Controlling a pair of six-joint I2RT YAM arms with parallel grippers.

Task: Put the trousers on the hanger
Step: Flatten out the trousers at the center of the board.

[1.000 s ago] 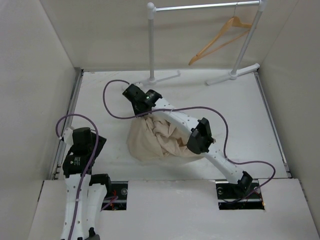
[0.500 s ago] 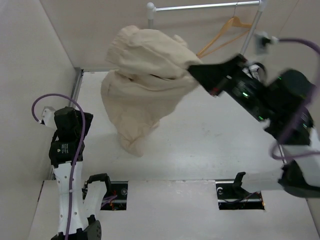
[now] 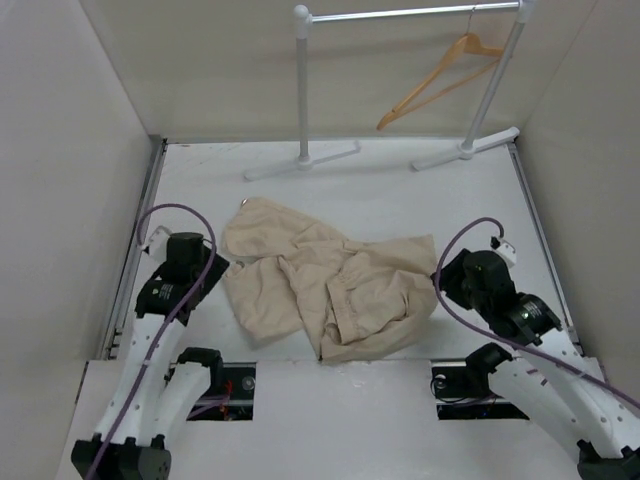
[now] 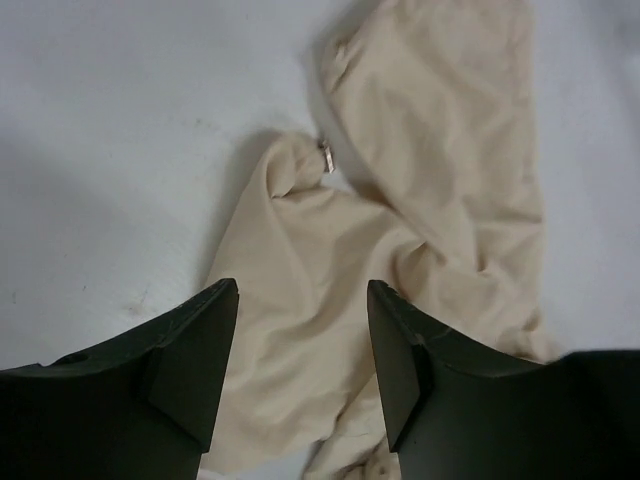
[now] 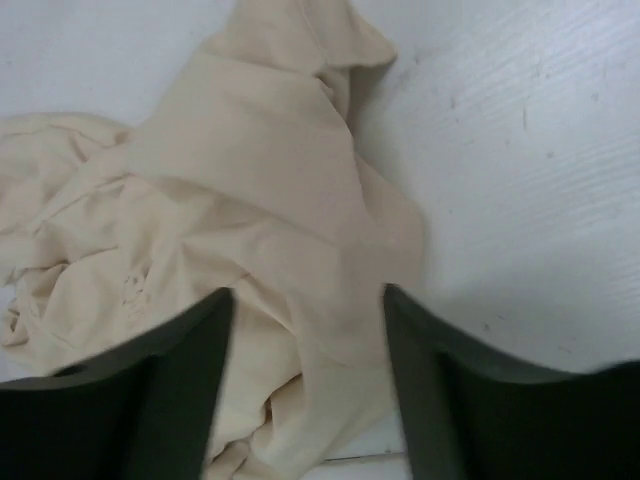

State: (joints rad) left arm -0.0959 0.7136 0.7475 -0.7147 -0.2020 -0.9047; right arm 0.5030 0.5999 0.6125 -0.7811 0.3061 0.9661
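The trousers (image 3: 330,285) lie crumpled on the white tabletop (image 3: 420,200), toward its near edge and between the two arms. They are spread in loose folds, with one part reaching toward the far left and another toward the right.

The wooden hanger (image 3: 440,80) hangs tilted by its hook from the rail of the white rack (image 3: 302,90) at the far right, well apart from the cloth.

The left pincer (image 4: 300,300) stands partly spread with nothing between its fingers. In the left wrist view it looks down at the left side of the trousers, where a bunched end carries a small metal fastener (image 4: 326,155).

The right pincer (image 5: 305,305) is partly spread and holds nothing. Its wrist view shows the right edge of the trousers below and between the fingers, with bare tabletop to one side. Neither pincer touches the cloth.
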